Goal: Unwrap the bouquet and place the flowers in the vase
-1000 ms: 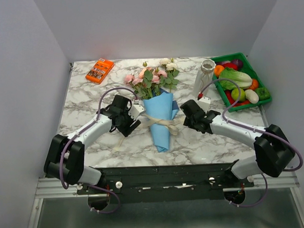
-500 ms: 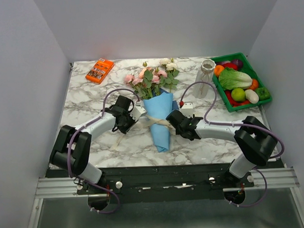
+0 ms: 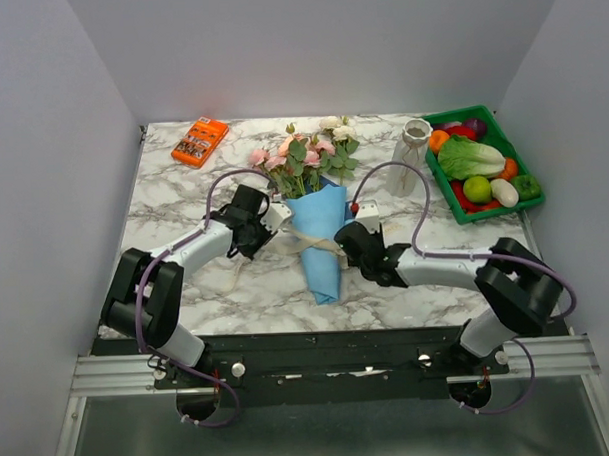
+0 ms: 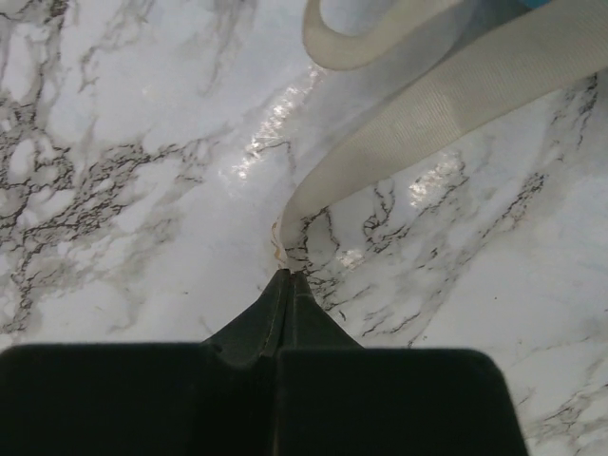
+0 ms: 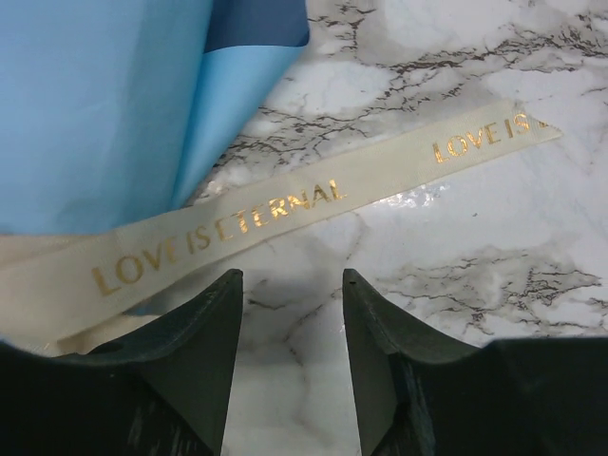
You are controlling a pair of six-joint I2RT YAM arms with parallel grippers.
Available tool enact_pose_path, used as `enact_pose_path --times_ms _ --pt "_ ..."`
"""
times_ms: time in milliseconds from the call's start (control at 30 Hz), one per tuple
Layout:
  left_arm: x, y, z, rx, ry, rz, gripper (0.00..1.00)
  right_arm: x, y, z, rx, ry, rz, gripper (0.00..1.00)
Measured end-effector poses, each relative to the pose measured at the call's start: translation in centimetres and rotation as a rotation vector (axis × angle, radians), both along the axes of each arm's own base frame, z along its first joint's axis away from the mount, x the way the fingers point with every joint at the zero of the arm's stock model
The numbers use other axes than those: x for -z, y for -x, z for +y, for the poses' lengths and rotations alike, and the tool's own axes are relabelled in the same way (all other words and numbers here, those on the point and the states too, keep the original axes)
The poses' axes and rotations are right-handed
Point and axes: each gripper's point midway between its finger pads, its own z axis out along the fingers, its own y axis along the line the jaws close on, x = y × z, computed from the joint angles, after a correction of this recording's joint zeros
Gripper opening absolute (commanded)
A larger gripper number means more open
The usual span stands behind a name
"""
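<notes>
Bouquet [image 3: 319, 227] laid at middle of surface [image 3: 174, 208], cone tip toward near edge, blooms toward far edge; cream ribbon [image 4: 427, 114] wrapped round cone; left gripper [image 4: 288, 277] jaws pressed together at ribbon end, left of cone; right gripper [image 5: 290, 277] jaws held apart over lettered ribbon tail, right of cone; vase [image 3: 411, 154] upright far right, beside green tray [image 3: 461, 112].

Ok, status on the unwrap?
Left claw shut on cream ribbon tail. Right claw open above gold-lettered tail. Blue paper-cone rose bouquet not yet untied. Path clear.
</notes>
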Motion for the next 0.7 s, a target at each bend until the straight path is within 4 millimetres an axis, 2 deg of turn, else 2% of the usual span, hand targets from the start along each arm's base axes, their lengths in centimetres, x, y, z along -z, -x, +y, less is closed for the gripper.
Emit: enact_pose_path --times_ms 100,167,267,333,367,467,533,700 --pt "-0.6 -0.9 0.3 -0.027 -0.017 -0.032 0.0 -2.4 1.4 0.5 -0.073 -0.061 -0.061 0.56" --pt "-0.8 -1.2 0.6 -0.043 -0.03 -0.046 0.0 -5.3 2.3 0.9 -0.122 -0.14 -0.118 0.57" --pt "-0.9 -1.4 0.8 -0.059 -0.039 -0.054 0.0 -9.5 2.4 1.0 -0.134 -0.25 -0.218 0.58" --pt "-0.9 -1.4 0.8 -0.063 -0.04 -0.054 0.0 -11.1 2.0 0.4 -0.108 -0.285 -0.263 0.58" --pt "-0.9 -1.4 0.9 -0.064 -0.04 -0.054 0.0 -11.3 1.7 0.0 -0.093 -0.288 -0.272 0.58" --pt "-0.9 -1.4 0.9 -0.066 -0.039 -0.053 0.0 -9.4 0.2 -1.1 -0.036 -0.227 -0.234 0.58" --pt "-0.9 -1.4 0.9 -0.068 -0.038 -0.051 0.0 -7.4 -0.9 -1.3 -0.013 -0.158 -0.182 0.58" --pt "-0.9 -1.2 0.9 -0.07 -0.038 -0.041 0.0 -3.0 -2.0 -0.5 -0.034 -0.02 -0.081 0.58"
